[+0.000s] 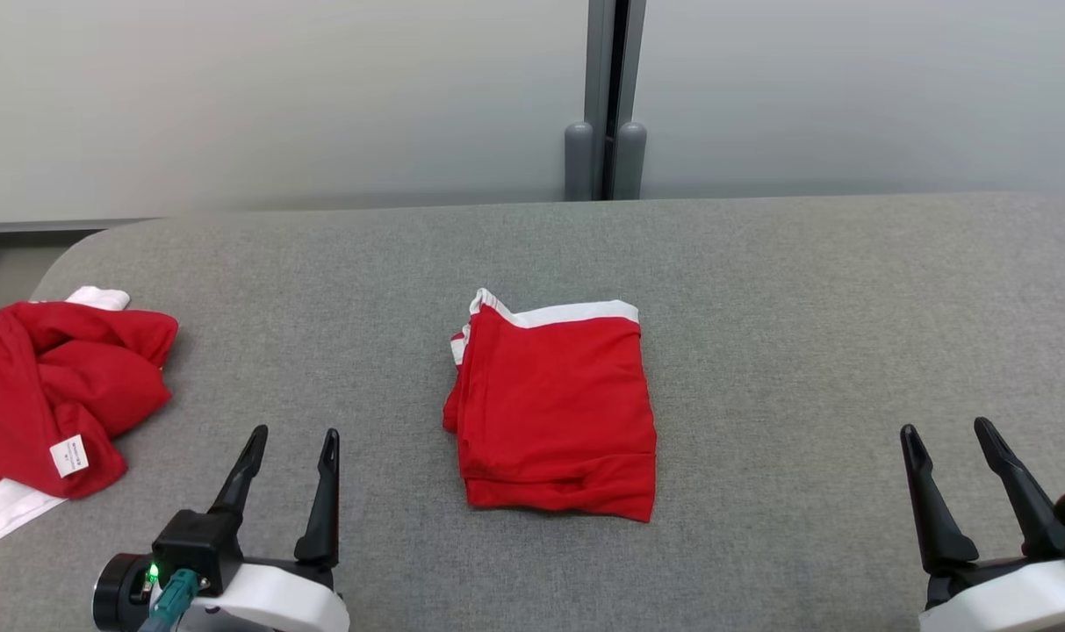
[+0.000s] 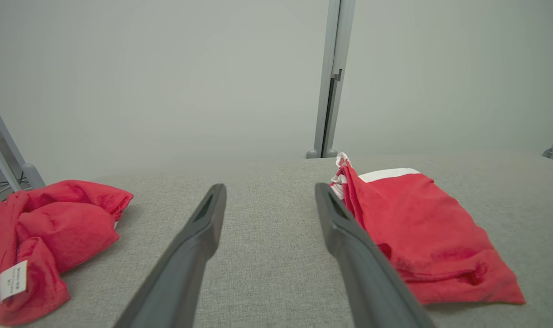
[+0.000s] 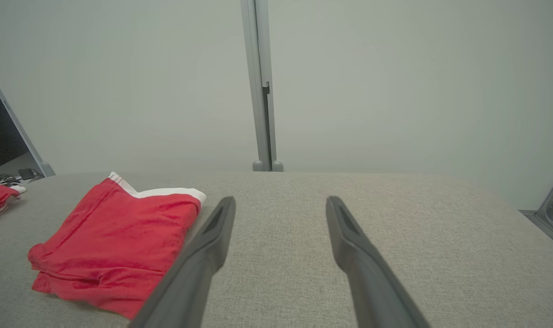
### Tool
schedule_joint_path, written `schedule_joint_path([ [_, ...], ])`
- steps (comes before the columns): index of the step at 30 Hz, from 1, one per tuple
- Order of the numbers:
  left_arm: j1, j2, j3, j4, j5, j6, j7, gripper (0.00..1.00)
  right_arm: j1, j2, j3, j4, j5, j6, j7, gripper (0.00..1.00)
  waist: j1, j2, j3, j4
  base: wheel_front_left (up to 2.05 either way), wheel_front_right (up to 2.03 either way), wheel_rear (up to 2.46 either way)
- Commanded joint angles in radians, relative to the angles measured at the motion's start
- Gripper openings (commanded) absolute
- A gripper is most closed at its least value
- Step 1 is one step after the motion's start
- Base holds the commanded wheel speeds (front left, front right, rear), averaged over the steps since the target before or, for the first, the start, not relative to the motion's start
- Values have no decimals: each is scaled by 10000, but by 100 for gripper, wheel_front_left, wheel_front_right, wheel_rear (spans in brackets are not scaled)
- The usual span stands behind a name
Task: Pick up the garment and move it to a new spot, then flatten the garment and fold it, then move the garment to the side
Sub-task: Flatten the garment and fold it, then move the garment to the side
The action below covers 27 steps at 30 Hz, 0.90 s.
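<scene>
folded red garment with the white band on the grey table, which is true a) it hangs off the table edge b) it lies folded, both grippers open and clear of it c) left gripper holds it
b: the folded red garment with the white band lies on the grey fabric table, left gripper and right gripper open and apart from it.

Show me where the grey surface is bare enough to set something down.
Widest bare patch: the grey surface between the folded red garment and the right gripper. A narrower strip lies between that garment and the crumpled red garment, ahead of the left gripper. The far band along the wall is bare. The left end is crowded.
</scene>
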Motion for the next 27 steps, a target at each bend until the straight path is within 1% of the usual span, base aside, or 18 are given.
schedule_joint_path([
  [1, 147, 71, 14, -32, -48, 80, 34, 100, 170, 47, -64, -130, -55, 0, 71, 100, 0, -1, -134, -49, 0, 0, 0],
  [9, 457, 182, -22, -125, -73, 204, 192, 100, 468, 127, -135, -409, -73, 0, 291, 100, 0, -1, -456, -107, 0, 0, 0],
  [27, 551, 311, -89, -300, -182, 366, 330, 100, 551, 300, -218, -539, -82, 0, 396, 100, 0, -1, -454, -93, 0, 0, 0],
])
